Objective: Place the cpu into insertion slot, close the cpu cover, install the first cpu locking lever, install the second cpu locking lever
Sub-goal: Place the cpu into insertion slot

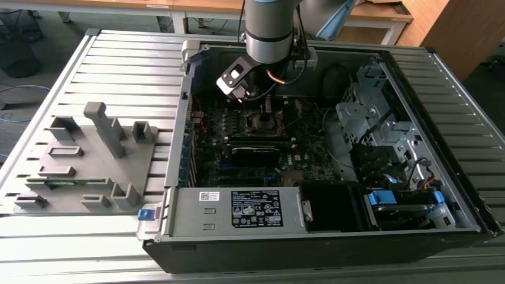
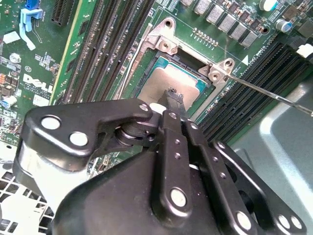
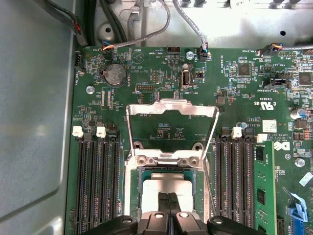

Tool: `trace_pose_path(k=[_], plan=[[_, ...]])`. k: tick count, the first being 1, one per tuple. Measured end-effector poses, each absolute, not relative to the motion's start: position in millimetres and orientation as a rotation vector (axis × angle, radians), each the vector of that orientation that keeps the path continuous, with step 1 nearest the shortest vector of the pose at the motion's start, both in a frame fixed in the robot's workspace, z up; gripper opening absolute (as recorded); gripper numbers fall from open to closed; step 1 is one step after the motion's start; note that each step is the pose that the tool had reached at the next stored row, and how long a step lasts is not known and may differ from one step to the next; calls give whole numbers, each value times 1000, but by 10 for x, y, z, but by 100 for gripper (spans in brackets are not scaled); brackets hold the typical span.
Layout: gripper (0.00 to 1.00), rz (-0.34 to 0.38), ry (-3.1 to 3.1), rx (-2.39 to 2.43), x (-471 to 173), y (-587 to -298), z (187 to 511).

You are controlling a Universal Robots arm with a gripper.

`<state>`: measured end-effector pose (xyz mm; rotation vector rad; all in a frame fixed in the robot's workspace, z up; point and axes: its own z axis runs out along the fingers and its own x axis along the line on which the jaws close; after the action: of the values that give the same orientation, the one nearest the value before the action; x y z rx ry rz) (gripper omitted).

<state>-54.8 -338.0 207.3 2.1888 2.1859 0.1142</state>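
Nearby: cpu cover (image 3: 171, 108) open, hand (image 3: 168, 197) over cpu (image 3: 149, 188).

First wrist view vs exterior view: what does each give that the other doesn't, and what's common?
First wrist view: the cpu lying in the insertion slot, the cpu cover open beyond it, the gripper shut with its tips over the cpu, and a coin cell.
Exterior view: the whole case, the grey box with a white label, a grey fixture tray at the exterior view's left, and the arm.
Shared: the dark circuit board around the socket.
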Motion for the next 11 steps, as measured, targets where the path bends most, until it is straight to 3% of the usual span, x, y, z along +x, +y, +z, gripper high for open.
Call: trace_pose_path(k=[6, 11], plan=[[11, 66, 2209, 2213, -543, -3380, 2071], [11, 65, 2209, 2213, -535, -3380, 2070]])
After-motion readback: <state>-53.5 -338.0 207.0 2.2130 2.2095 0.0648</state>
